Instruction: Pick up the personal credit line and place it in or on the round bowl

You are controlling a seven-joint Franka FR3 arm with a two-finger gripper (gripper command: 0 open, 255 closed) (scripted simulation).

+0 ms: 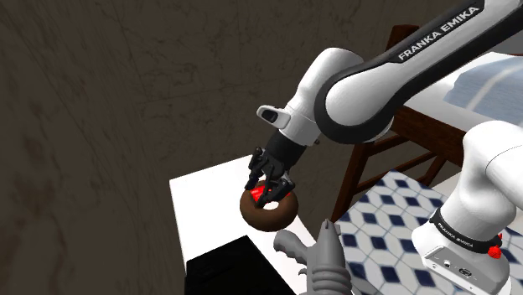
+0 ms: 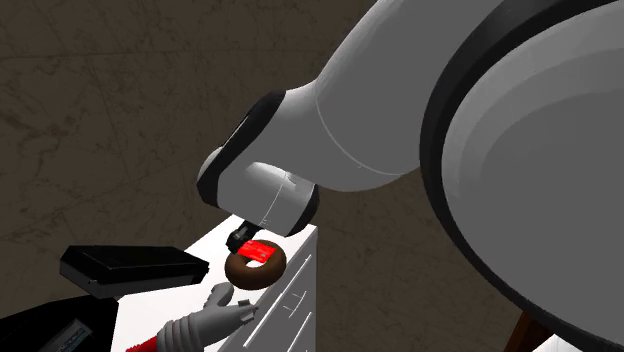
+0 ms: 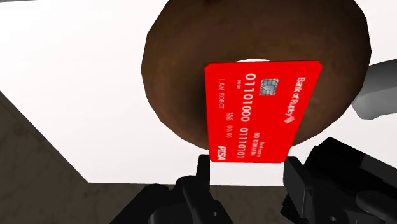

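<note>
A red bank card [image 3: 262,111] with a chip and white print hangs just above a round brown bowl [image 3: 191,63]. My black gripper [image 3: 251,168] is shut on the card's near edge, one finger [image 3: 202,170] at each side. In the shoulder view the gripper [image 1: 266,188] hovers over the bowl [image 1: 272,214], with the red card [image 1: 256,195] sticking down toward the bowl's hollow. In the second exterior view the card [image 2: 258,250] lies tilted over the bowl [image 2: 255,270], and the hand is mostly hidden behind the arm's wrist.
The bowl sits on a white tabletop [image 1: 201,205]. A grey clawed figure [image 1: 323,264] lies near the bowl and a black box [image 1: 226,268] at the table's near end. A wooden bed [image 1: 377,159] stands beside the table on a tiled floor [image 1: 394,226].
</note>
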